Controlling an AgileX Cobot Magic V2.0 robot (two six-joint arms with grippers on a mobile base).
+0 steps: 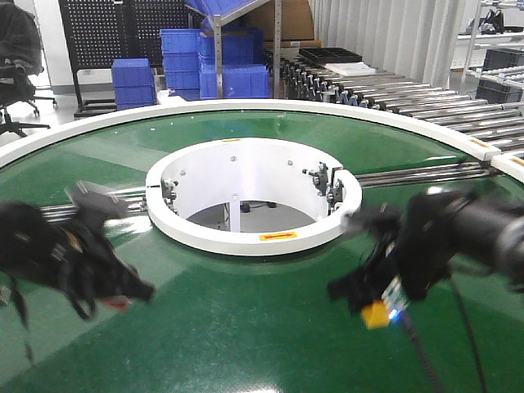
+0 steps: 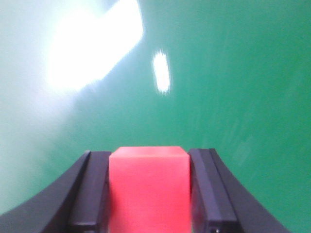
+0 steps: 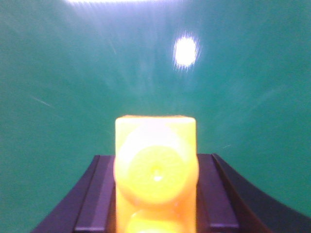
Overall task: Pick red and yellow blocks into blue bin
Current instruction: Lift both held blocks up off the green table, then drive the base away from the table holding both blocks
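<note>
Grip looks sound on both sides. The left gripper [image 2: 149, 155] is closed onto the red cube [image 2: 148, 187], its two black fingers [image 2: 95, 194] flat against opposite faces with no gap showing. The right gripper [image 3: 155, 162] is clamped the same way on the yellow brick [image 3: 155, 170], holding its smooth side walls while a round stud faces the wrist camera. From the front view, the cube sits on my side of the white ring [image 1: 254, 233] and to its left, and the brick on my side and to its right. Both arms are blurred there, and I judge both blocks are off the green table [image 1: 246, 352], though I cannot be sure of the gap. Both pieces should be light and stiff, so moderate pressure is plenty. The matte cube should bite well against the pads; the brick is glossier and I would expect it to slip sooner, so the flat walls are the right place to hold it, never the studs. Neither looks fragile, so a short drop should do no harm. The blue bin is not in any view. Only stacked blue crates [image 1: 196, 61] show far beyond the ring, and those are not my target. My next job is to find the bin before opening either hand.
</note>
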